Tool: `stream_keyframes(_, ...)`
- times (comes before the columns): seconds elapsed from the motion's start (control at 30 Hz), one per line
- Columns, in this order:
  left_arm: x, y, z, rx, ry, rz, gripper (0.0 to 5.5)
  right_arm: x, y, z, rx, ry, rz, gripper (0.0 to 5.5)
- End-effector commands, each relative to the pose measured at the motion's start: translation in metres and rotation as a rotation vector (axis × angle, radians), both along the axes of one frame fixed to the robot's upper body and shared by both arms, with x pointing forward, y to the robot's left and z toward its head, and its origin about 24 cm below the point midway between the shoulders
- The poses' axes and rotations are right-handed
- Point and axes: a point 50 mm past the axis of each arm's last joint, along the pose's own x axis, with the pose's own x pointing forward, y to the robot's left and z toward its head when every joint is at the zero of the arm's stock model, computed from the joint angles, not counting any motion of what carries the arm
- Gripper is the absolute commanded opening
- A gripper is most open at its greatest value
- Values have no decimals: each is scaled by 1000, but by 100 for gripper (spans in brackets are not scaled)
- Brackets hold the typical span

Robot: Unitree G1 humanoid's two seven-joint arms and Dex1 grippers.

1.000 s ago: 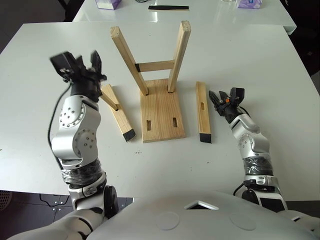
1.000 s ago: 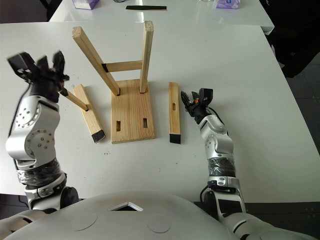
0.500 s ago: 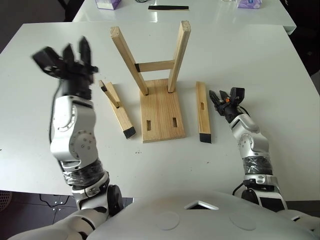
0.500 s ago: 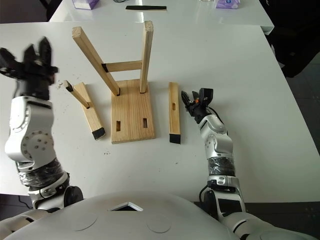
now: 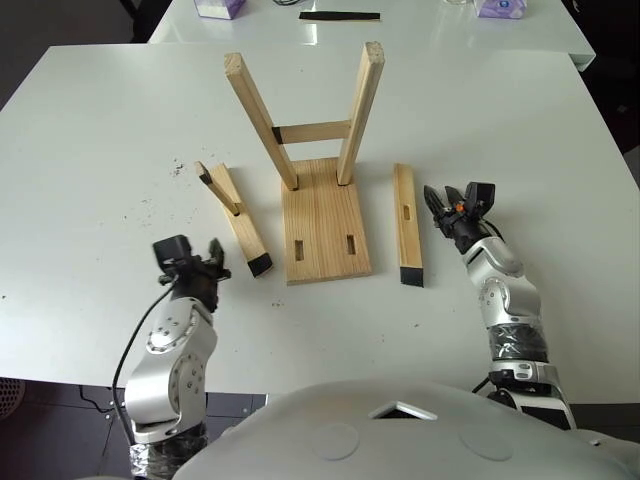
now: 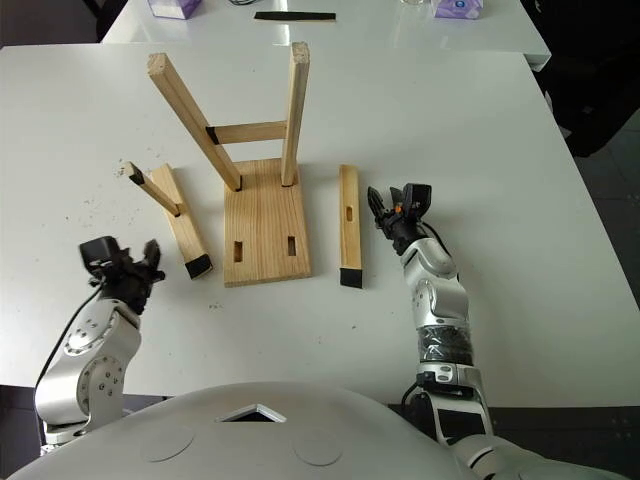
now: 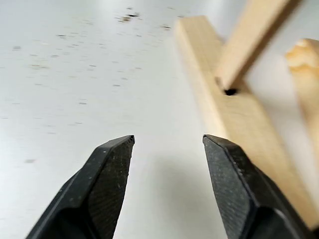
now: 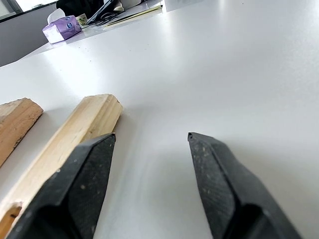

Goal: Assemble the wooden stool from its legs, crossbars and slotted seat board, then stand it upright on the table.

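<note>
The slotted seat board (image 5: 325,231) lies flat mid-table with two legs (image 5: 258,118) (image 5: 360,110) standing in it, joined by a crossbar (image 5: 313,131). A loose leg with a black foot (image 5: 236,221) lies left of the board, a short crossbar (image 5: 219,189) sticking up from it. Another loose leg (image 5: 405,222) lies right of the board. My left gripper (image 5: 195,265) is open near the table's front, left of the black foot (image 7: 239,114). My right gripper (image 5: 455,204) is open, just right of the loose right leg (image 8: 70,129).
Wood crumbs (image 5: 160,190) speckle the white table (image 5: 520,130) at the left. A second table behind holds a black strip (image 5: 340,15) and two tissue packs (image 5: 498,8).
My left arm has dropped from high beside the left loose leg down to the table's front left, gripper still open. The right arm has barely moved.
</note>
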Motion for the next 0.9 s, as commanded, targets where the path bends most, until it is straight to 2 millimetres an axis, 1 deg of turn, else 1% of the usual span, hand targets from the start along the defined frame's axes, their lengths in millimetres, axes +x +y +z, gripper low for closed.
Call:
stream_keyframes(0.03, 6, -24, 18, -54, -24, -75, 320, -7, -7, -14, -25, 78, -16, 268)
stream_keyframes(0.1, 8, -24, 20, -27, -6, -64, 350, -8, -7, -15, -25, 82, -17, 268)
stream_keyframes(0.13, 10, -24, 21, -9, 3, -73, 353, -9, -7, -16, -24, 84, -19, 268)
stream_keyframes(0.2, 16, -24, 20, 7, 27, -70, 353, -11, -5, -19, -23, 90, -18, 268)
stream_keyframes(0.3, 26, -19, 16, 42, 72, -11, 353, -11, 0, -21, -22, 91, -14, 268)
stream_keyframes(0.37, 32, -22, 16, 43, 77, -21, 353, -10, 0, -22, -20, 91, -21, 268)
stream_keyframes(0.43, 36, -22, 11, 34, 109, -15, 353, -9, 1, -23, -26, 93, -19, 268)
stream_keyframes(0.57, 40, -23, 0, -15, 185, 4, 353, -9, 5, -24, -27, 92, -5, 268)
stream_keyframes(0.67, 38, -23, -7, -11, 248, 25, 353, -11, 5, -25, -28, 93, -3, 268)
stream_keyframes(0.8, 37, -22, -8, 23, 281, 17, 353, -14, 4, -27, -30, 97, -10, 268)
stream_keyframes(0.9, 38, -22, -6, 45, 288, 0, 310, -14, 5, -28, -28, 96, -16, 268)
